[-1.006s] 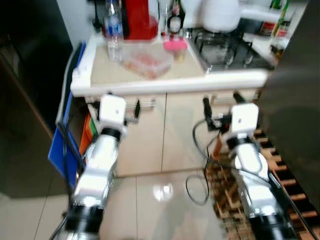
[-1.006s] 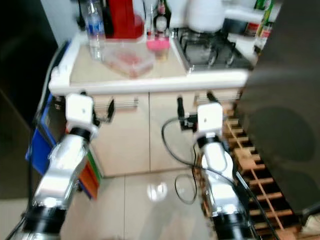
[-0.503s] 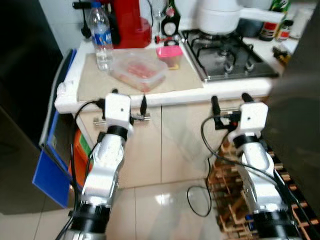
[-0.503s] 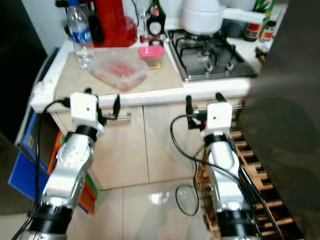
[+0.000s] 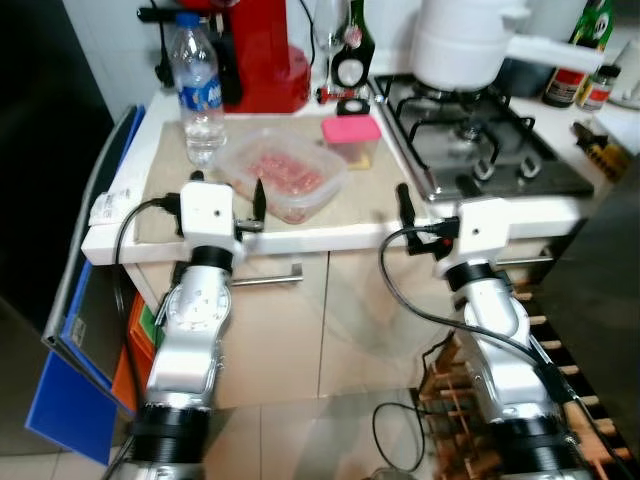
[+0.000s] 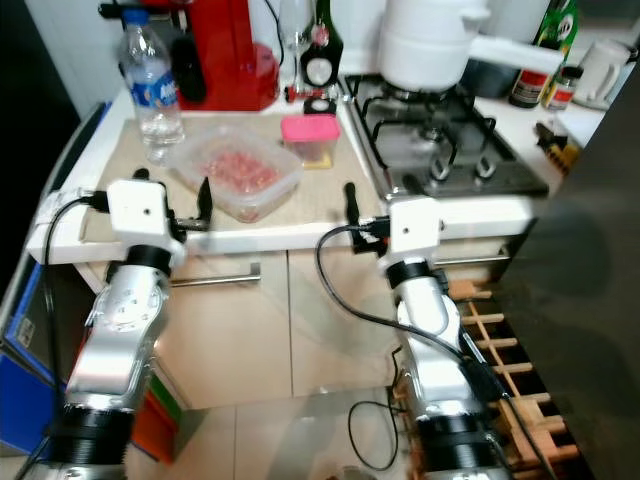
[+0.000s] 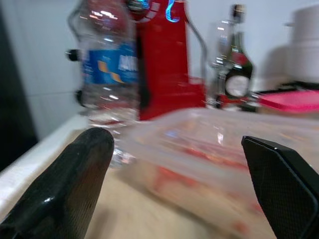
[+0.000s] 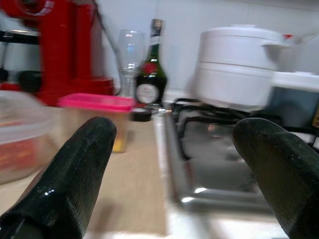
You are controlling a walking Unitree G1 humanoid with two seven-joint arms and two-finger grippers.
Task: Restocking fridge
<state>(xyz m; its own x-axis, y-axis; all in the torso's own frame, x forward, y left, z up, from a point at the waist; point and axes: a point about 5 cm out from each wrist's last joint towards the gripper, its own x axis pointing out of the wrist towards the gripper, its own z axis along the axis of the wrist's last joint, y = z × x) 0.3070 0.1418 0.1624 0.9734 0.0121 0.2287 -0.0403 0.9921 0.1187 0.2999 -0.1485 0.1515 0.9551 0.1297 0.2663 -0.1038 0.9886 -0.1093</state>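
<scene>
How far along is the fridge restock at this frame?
Barely started. Nothing looks put away: the clear container of meat, the water bottle and the pink-lidded box all sit on the counter. In hand: nothing; the left gripper is open at the counter edge, facing the meat container, and the right gripper is open near the stove. Left: grasping and carrying every item.

Clear lidded tub (image 5: 285, 180) of pinkish, probably meat, pieces, flat on counter
</scene>
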